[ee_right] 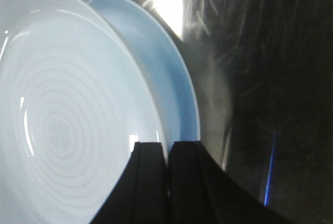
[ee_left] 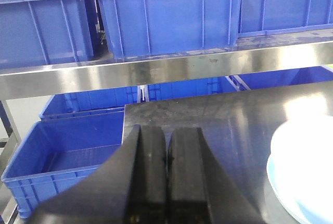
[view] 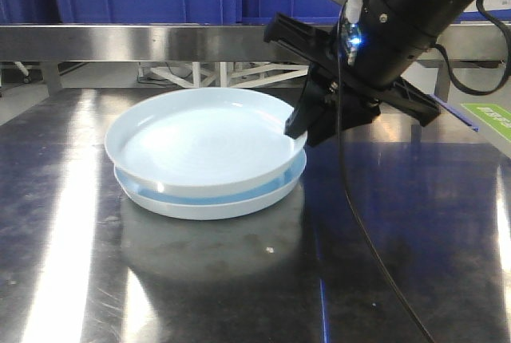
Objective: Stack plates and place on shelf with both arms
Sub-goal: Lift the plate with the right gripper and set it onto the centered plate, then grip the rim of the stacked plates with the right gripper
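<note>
Two pale-blue plates lie stacked on the steel table. The upper plate [view: 200, 139] sits a little askew on the lower plate [view: 215, 203], shifted to the left with its right side raised. My right gripper [view: 297, 132] is shut on the upper plate's right rim. In the right wrist view its fingers [ee_right: 167, 146] pinch that rim, with the upper plate [ee_right: 67, 120] to the left and the lower plate [ee_right: 171, 78] behind. My left gripper [ee_left: 166, 148] is shut and empty, left of the plates [ee_left: 304, 166] and apart from them. It is out of the front view.
A steel shelf rail [view: 160, 40] runs across behind the table, with blue crates [ee_left: 166, 15] on it. More blue crates [ee_left: 62, 156] stand below, past the table's left edge [ee_left: 125, 125]. A black cable [view: 359, 223] hangs from the right arm over the table.
</note>
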`<state>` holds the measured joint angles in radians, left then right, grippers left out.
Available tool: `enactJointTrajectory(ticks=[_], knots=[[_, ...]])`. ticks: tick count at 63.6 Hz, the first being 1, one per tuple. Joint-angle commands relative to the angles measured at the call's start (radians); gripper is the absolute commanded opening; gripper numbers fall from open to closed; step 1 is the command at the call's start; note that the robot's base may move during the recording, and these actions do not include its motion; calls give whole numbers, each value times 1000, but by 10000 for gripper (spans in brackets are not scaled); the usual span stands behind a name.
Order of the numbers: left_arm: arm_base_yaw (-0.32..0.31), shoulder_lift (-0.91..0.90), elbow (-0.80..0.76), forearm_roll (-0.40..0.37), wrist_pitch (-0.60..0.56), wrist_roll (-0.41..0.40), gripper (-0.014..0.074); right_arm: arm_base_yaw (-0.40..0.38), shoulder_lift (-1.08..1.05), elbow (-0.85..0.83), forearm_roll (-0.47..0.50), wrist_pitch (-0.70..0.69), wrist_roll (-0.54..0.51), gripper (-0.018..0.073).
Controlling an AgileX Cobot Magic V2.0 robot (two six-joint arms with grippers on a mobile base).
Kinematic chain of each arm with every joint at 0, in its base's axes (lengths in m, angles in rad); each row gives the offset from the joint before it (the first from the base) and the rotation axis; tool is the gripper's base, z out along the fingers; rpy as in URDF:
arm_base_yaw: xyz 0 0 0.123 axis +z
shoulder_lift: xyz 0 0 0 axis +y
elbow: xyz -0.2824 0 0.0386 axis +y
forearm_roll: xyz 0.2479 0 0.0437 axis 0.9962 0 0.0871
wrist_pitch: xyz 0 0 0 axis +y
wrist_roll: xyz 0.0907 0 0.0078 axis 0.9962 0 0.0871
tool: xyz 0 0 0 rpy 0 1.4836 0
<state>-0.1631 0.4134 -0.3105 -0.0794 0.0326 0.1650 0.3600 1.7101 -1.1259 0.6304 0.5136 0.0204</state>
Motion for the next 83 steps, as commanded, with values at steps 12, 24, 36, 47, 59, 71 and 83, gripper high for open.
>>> enactJointTrajectory(ticks=[12, 24, 36, 47, 59, 71, 83], knots=[[-7, 5, -31, 0, -87, -11, 83, 0, -10, -40, 31, -31, 4, 32], [-7, 5, -31, 0, -87, -11, 83, 0, -7, -40, 31, -32, 4, 34], [-7, 5, -31, 0, -87, -11, 83, -1, -10, -40, 29, -24, 3, 69], [-7, 5, -31, 0, -87, -11, 83, -1, -24, -40, 25, -25, -1, 277], [-7, 5, -31, 0, -87, -11, 83, -1, -48, -40, 24, -28, -1, 330], [-7, 5, -31, 0, -87, -11, 83, -1, -55, -40, -13, -32, -1, 331], [-7, 5, -31, 0, -87, -11, 83, -1, -52, -40, -30, -44, -1, 388]])
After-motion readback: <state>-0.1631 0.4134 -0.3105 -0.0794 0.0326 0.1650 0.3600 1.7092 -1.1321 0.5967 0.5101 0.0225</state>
